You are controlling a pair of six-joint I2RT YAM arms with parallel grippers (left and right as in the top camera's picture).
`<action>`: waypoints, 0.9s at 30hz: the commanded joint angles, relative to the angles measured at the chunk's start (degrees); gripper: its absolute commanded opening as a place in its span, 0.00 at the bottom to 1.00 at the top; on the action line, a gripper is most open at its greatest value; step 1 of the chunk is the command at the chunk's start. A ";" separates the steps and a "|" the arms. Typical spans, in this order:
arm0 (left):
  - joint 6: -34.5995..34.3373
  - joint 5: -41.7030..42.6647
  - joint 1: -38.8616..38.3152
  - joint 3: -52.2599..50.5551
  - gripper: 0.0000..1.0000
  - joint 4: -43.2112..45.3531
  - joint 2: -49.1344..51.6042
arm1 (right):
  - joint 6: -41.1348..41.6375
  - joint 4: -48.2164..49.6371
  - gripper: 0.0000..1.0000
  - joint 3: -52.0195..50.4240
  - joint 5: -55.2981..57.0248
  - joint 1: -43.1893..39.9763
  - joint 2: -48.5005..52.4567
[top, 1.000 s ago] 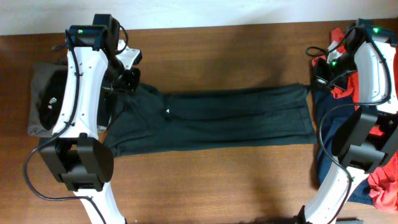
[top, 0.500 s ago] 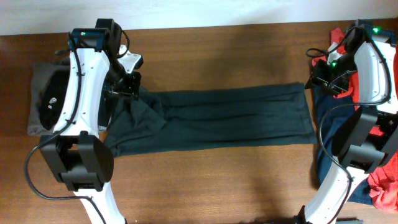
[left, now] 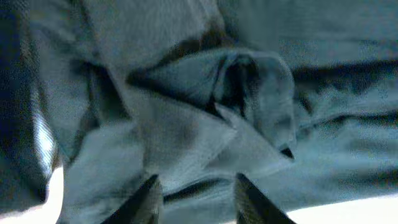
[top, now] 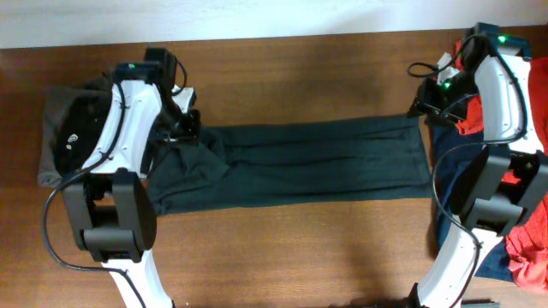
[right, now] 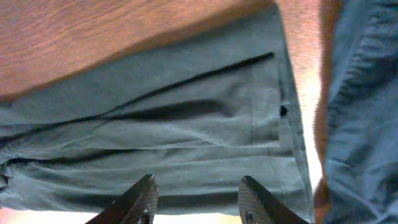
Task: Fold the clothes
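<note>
Lying across the table (top: 282,248) as a long band, the green shirt (top: 317,162) seems to be spread flat so that its ends can be folded over next. The left gripper (left: 196,182) hangs above the bunched left end, jaws half apart, with nothing between them. The right gripper (right: 198,182) is over the far right corner, also half open and empty. Other clothes (top: 527,248) lie in piles at both sides, probably kept out of the way.
</note>
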 commanded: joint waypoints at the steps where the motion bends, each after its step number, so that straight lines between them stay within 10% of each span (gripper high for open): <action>1: -4.26 -0.48 -0.26 -4.20 0.28 5.11 0.13 | -0.76 0.28 0.47 0.87 -0.72 0.37 -1.03; 6: -5.35 -6.40 -0.26 -4.87 0.01 6.05 0.13 | -0.76 0.28 0.47 0.87 -0.72 0.37 -1.03; 17: -6.40 -8.92 -0.70 -4.87 0.01 -5.09 -4.37 | -0.79 1.16 0.47 0.87 -0.72 0.37 -1.03; 23: -6.40 -8.94 -3.17 -5.86 0.50 11.45 -3.74 | -0.76 1.38 0.47 0.87 -0.72 0.37 -1.03; 27: -6.40 -8.96 -3.82 -6.54 0.51 14.29 -0.37 | -0.76 1.36 0.47 0.87 -0.74 0.37 -1.03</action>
